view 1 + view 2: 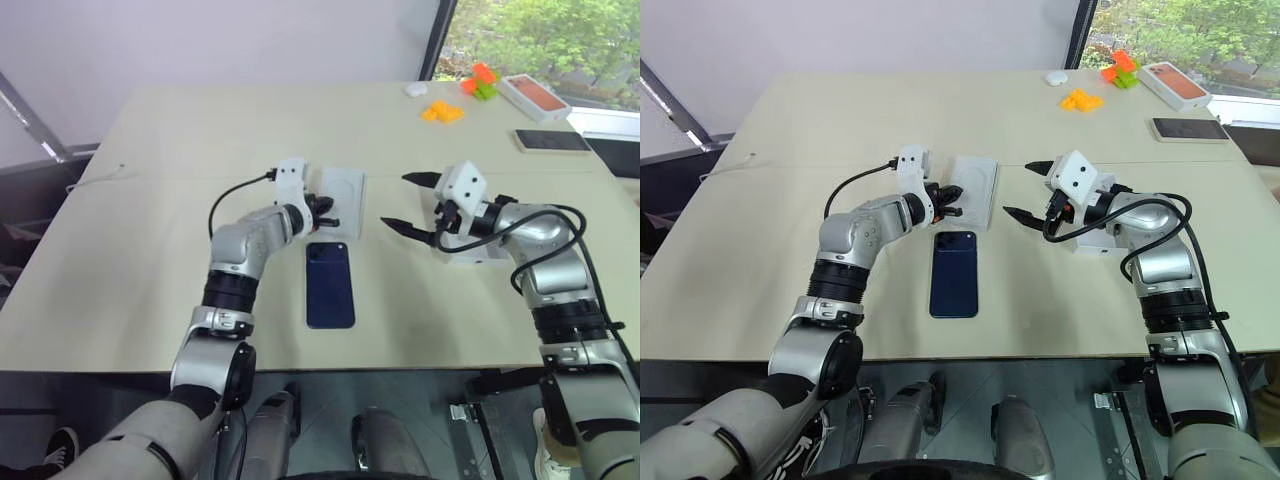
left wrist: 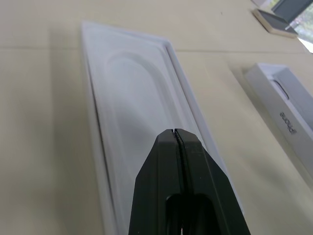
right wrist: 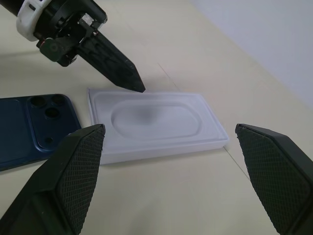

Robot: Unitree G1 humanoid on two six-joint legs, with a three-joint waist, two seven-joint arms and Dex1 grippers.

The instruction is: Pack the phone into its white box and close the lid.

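The dark blue phone (image 1: 330, 285) lies back up on the table, its camera cluster towards the white box (image 1: 341, 192). The box is an open tray with a rounded recess, just beyond the phone. My left gripper (image 1: 331, 212) is shut and empty, its tip hovering over the tray's near end (image 2: 132, 98). My right gripper (image 1: 400, 202) stands open to the right of the tray, holding nothing, its fingers (image 3: 73, 181) spread wide. The lid (image 1: 482, 252) lies on the table under my right forearm, partly hidden; it also shows in the left wrist view (image 2: 288, 110).
At the far right of the table are an orange-topped white box (image 1: 535, 95), a black phone with a pale rim (image 1: 552, 140), orange blocks (image 1: 442, 112) and orange and green blocks (image 1: 482, 82). A thin cable (image 1: 100, 175) lies at the left edge.
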